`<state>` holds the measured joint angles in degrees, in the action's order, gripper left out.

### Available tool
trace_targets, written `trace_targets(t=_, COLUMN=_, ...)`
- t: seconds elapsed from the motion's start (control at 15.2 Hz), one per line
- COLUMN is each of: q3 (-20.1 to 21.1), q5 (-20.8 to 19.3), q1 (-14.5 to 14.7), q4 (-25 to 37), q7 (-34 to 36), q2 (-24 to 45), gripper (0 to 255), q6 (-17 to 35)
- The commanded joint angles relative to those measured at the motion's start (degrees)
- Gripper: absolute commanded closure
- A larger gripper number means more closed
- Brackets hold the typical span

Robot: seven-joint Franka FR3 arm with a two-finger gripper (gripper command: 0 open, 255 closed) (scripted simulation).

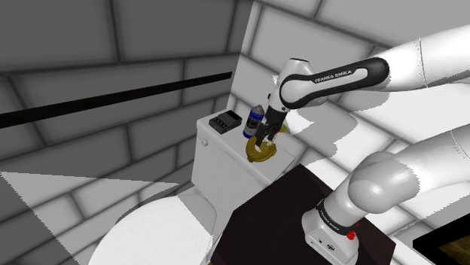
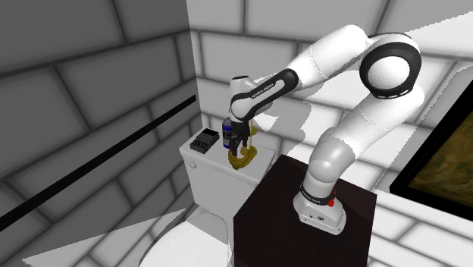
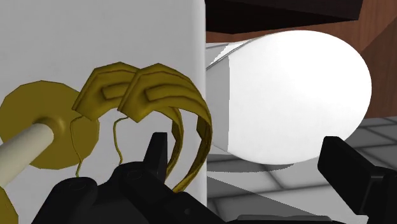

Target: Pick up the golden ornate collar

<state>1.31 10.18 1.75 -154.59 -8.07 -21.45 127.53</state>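
- One dark stand (image 1: 279,199) sits closest to me, and the white arm (image 1: 331,79) reaches from it over to the toilet.
- Two black fingers (image 3: 156,153) of the pincer (image 1: 263,141) stand spread wide and grip nothing.
- Hanging just over the toilet tank lid (image 1: 226,144), the pincer points down at the end of the lid beside the stand.
- Right under it is the golden ornate collar (image 1: 261,153), near that end's front corner. From where I stand I cannot tell whether it rests flat on the lid or tips at the edge.
- Seen from the wrist, the collar's thin curved band runs just inside one finger, and the other finger is well apart from it.
- A gold disc on a pale rod (image 3: 38,137) shows beside the band; I cannot tell whether it belongs to the collar.
- My guess is a stiff, light hoop with a smooth, glossy skin that could slide or twist in a pinch.
- Across the plain narrow band looks the surest hold. The raised plates offer uneven faces.
- Behind the collar, toward the lid's back edge, stands a blue can (image 1: 254,120), near enough to be bumped.
- Farther along, toward the lid's far end, lies a black box (image 1: 224,121).
- Beyond that rises the grey tiled wall (image 1: 113,45).
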Motion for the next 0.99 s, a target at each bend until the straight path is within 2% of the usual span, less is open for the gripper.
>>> trace_targets(t=0.0, q3=0.0, q5=0.9, q1=0.4, q4=0.2, q7=-1.1, q2=5.0, gripper=0, q6=5.2)
trace_targets(t=0.2, q3=-0.2, q5=2.2, q1=0.9, q4=1.1, q7=-2.8, q2=11.6, gripper=0, q6=11.0)
trace_targets(t=0.79, q3=-0.1, q5=4.3, q1=1.4, q4=0.2, q7=-4.8, q2=17.9, gripper=0, q6=18.0)
trace_targets(t=0.86, q3=-0.2, q5=4.1, q1=1.3, q4=0.4, q7=-4.9, q2=17.9, gripper=255, q6=17.8)
trace_targets(t=0.92, q3=-0.2, q5=4.2, q1=1.3, q4=0.2, q7=-4.9, q2=17.8, gripper=255, q6=17.9)
